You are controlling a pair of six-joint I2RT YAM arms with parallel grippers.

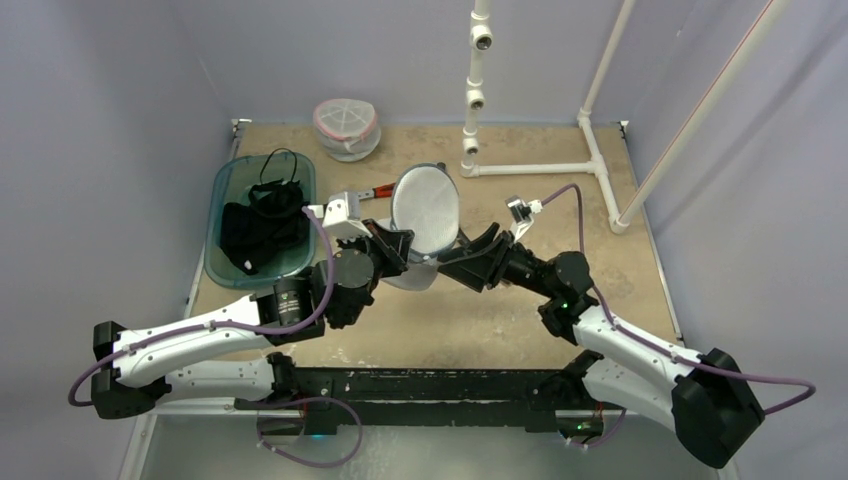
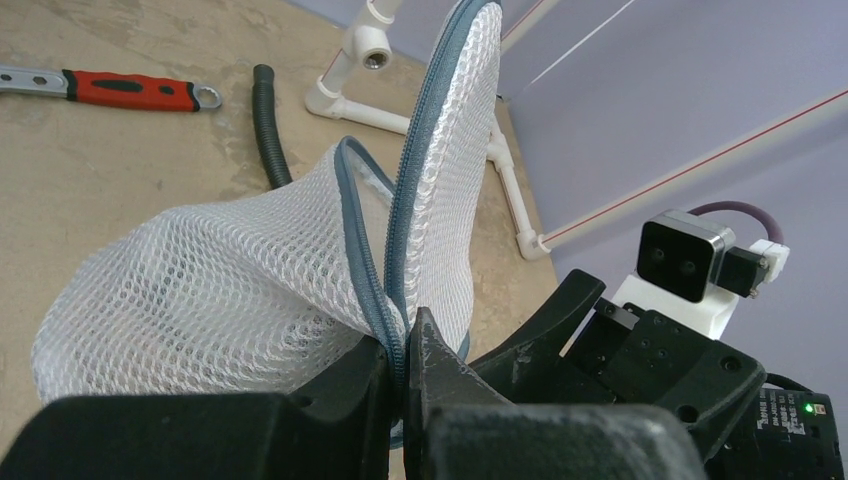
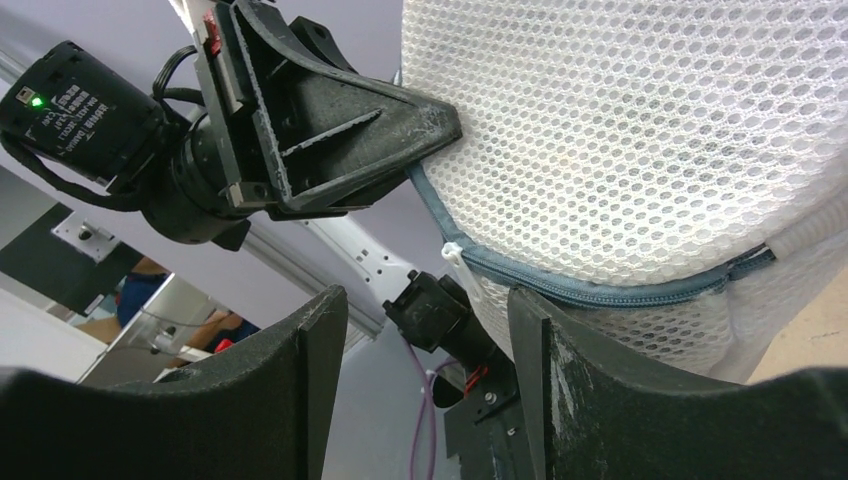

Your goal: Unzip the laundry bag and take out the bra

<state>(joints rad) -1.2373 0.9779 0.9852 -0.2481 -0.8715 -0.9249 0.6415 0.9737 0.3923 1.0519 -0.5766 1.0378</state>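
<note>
A white mesh laundry bag (image 1: 426, 208) with a blue zipper (image 3: 600, 290) is lifted off the table at mid-table. My left gripper (image 2: 408, 335) is shut on the zipper seam at the bag's lower edge. Above that grip the two zipper edges (image 2: 385, 220) spread apart. My right gripper (image 3: 428, 300) is open just right of the bag (image 3: 640, 140), with the white zipper pull (image 3: 455, 250) close above its fingers and nothing between them. In the top view the right gripper (image 1: 462, 252) faces the left gripper (image 1: 405, 247). No bra shows through the mesh.
A teal bin (image 1: 222, 190) at the left holds black garments (image 1: 258, 228). A second mesh bag (image 1: 347, 128) lies at the back. A red-handled wrench (image 2: 120, 90) and a grey hose (image 2: 268, 125) lie behind the bag. A white pipe frame (image 1: 540, 168) stands at the back right.
</note>
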